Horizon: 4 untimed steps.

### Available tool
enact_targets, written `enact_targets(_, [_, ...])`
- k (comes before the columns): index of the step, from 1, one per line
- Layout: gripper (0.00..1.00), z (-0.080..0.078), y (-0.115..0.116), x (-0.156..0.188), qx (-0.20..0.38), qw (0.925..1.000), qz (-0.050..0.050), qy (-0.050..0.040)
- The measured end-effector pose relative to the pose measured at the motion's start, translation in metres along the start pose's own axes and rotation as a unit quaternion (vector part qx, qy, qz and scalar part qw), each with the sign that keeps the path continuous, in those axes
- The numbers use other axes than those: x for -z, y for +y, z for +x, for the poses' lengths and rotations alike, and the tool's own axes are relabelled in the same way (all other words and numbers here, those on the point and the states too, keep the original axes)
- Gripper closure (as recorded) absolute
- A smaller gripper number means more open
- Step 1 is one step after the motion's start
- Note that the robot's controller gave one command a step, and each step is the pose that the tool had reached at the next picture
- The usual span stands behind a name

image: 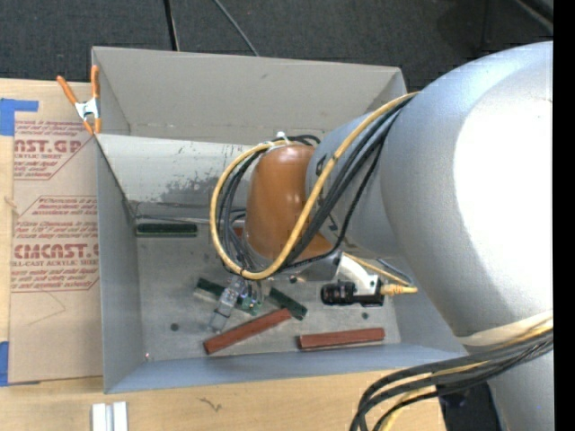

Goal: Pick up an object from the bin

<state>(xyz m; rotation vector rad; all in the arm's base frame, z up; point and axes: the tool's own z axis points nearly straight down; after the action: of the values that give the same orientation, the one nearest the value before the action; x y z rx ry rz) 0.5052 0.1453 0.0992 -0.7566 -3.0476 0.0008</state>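
one reddish stick (247,330) is lying by the near wall of the bin (115,268), just beside the gripper (235,300), whose open or closed state i cannot tell, another stick lying slanted to its left.

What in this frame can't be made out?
Camera view:
- Middle and right of the bin floor: hidden under the arm.
- Small greenish bits above the slanted red-brown bar: too small to identify.
- The black object at right: partly covered by the arm.
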Motion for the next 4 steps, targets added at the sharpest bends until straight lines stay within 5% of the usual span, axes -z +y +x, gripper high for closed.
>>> enact_targets(1, [0.0, 0.018, -0.007, -0.031, -0.033, 0.9995, 0.0, 0.0004])
enact_targets(2, [0.0, 0.018, -0.007, -0.031, -0.033, 0.9995, -0.001, -0.0002])
enact_targets(3, [1.0, 0.017, -0.006, -0.03, -0.033, 0.9995, -0.002, -0.0012])
enact_targets(4, [1.0, 0.016, -0.005, 0.046, -0.033, 0.9995, -0.003, -0.0028])
